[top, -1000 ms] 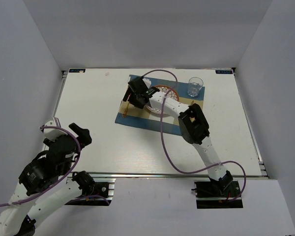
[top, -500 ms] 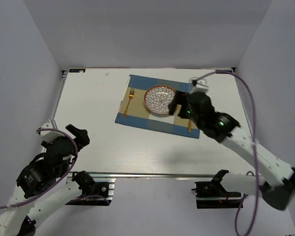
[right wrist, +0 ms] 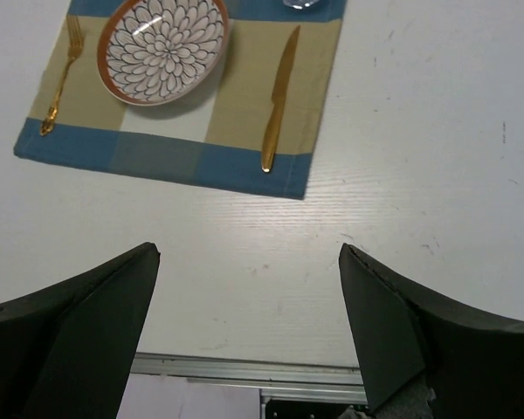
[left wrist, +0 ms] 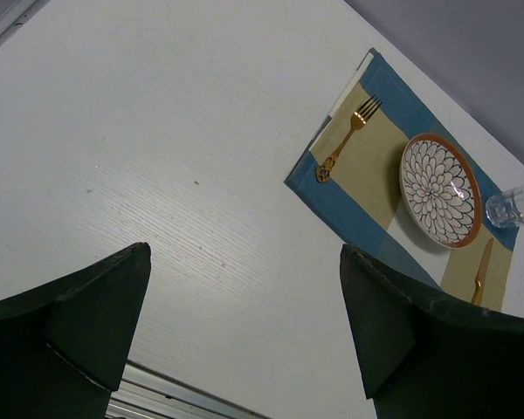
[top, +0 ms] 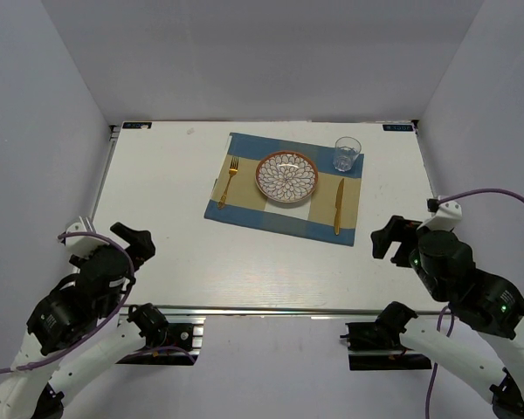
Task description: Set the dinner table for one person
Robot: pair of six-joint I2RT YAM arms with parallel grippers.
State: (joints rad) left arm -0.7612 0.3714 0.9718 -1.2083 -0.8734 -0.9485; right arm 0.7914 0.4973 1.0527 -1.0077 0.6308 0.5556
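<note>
On the white dinner table (top: pixel 175 236) lies a blue-and-tan placemat (top: pixel 244 205). On it sit a flower-patterned plate (top: pixel 286 176), a gold fork (top: pixel 228 182) to its left and a gold knife (top: pixel 338 205) to its right. A clear glass (top: pixel 347 154) stands at the mat's far right corner. My left gripper (top: pixel 131 238) is open and empty above the near left edge. My right gripper (top: pixel 391 240) is open and empty above the near right edge. The right wrist view shows the plate (right wrist: pixel 164 45), fork (right wrist: pixel 59 83) and knife (right wrist: pixel 278 98); the left wrist view shows them (left wrist: pixel 439 188) far off.
A metal rail (top: pixel 279 309) runs along the table's near edge, with both arm bases below it. Grey walls stand on the left, back and right. Small blue labels (top: pixel 136 126) mark the far corners.
My right arm has pulled back from over the placemat to the near right edge, uncovering the plate, knife and glass. The left arm has drawn back slightly.
</note>
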